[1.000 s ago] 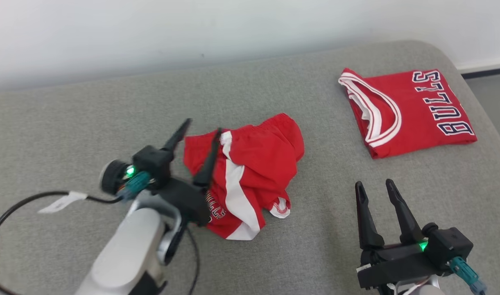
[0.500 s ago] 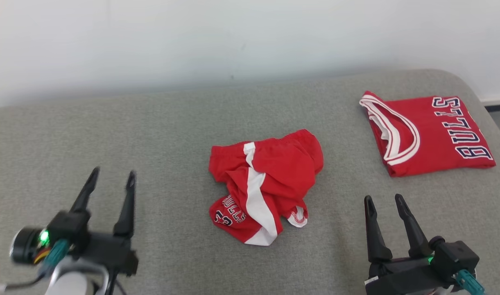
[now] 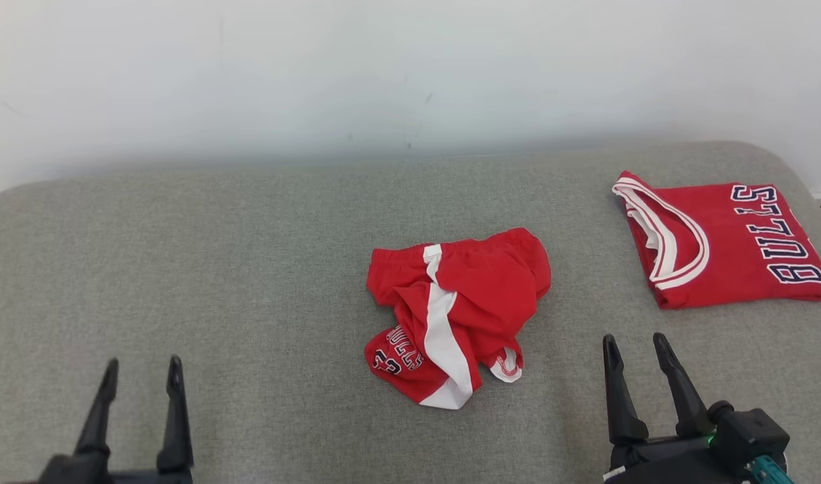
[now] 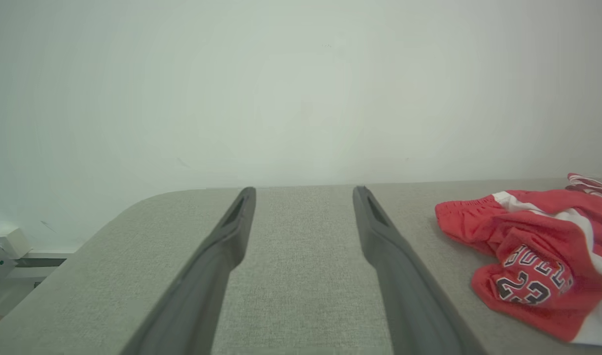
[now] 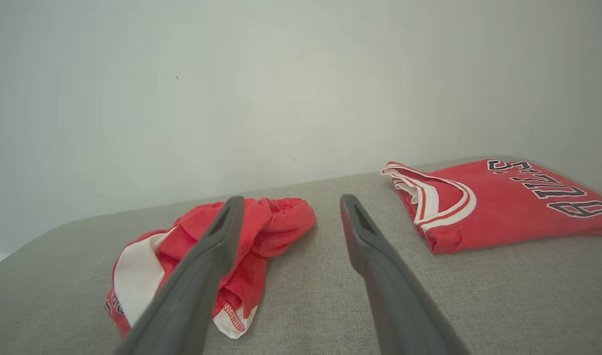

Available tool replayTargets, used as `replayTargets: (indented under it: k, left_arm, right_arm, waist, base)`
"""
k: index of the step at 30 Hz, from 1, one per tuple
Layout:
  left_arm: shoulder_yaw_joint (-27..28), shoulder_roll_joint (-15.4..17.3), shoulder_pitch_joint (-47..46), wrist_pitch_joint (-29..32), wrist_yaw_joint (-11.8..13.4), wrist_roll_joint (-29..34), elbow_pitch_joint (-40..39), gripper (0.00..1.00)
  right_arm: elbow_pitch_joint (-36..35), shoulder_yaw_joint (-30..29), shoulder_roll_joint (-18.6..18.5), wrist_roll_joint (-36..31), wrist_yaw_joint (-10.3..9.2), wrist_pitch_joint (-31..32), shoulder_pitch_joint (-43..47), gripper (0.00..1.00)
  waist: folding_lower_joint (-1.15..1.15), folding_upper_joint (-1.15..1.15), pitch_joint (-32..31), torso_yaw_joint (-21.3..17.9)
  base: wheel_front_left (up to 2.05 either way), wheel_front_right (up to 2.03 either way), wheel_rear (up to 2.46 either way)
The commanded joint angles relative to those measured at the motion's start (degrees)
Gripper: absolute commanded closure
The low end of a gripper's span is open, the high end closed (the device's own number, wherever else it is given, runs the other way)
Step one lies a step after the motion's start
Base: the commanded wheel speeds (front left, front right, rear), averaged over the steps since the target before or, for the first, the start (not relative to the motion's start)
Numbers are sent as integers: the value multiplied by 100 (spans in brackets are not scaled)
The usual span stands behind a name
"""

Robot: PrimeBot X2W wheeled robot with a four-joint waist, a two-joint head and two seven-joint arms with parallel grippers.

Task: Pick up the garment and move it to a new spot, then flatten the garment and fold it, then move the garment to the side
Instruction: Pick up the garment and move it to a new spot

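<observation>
Red with a white side stripe, the shorts lie in a crumpled heap near the middle of the grey fabric-covered bench. A waistband edge lies toward the wall, and a printed leg with a number and lettering is bunched toward the robot. Nothing holds them.

The left tool hovers well up at the near left of the bench, well apart from the heap. Its two dark fingers are spread with bare grey cloth between them, and the left wrist view shows the shorts off to its right side. The right tool sits at the near right, fingers likewise parted and empty. It points at the gap between the shorts and a folded red jersey that lies flat near the far right corner. In the right wrist view one finger of that tool overlaps the heap only by line of sight; the head view shows the two apart.

As a judgement of progress, the jersey looks finished: folded neatly and set aside. For the shorts, how they lie does not tell whether the first move to a new spot has been made. They are central with room on every side, which would suit spreading. Flattening, folding and the shift to the side all remain. The likely next need is to find two corners of the waistband, one per tool, and draw the cloth out flat.
</observation>
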Motion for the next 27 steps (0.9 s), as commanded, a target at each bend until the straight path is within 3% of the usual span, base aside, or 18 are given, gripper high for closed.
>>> replayTargets:
  k: [1, 12, 27]
  left_arm:
    - [120, -155, 209, -15, -107, 131, -95, 0]
    - [643, -664, 711, -15, -490, 555, -93, 0]
    - [905, -933, 894, -15, -637, 812, -20, 0]
  right_arm:
    - [-18, -3, 0, -50, -13, 3, 54, 0]
    - [16, -44, -1, -19, -13, 3, 176, 0]
    - [78, -226, 2, 12, -13, 2, 375, 0]
  waist:
    - [1, 1, -31, 19]
    - [1, 1, -96, 1]
    - [1, 1, -171, 44]
  base:
    - [0, 0, 0]
    - [0, 0, 0]
    - [0, 0, 0]
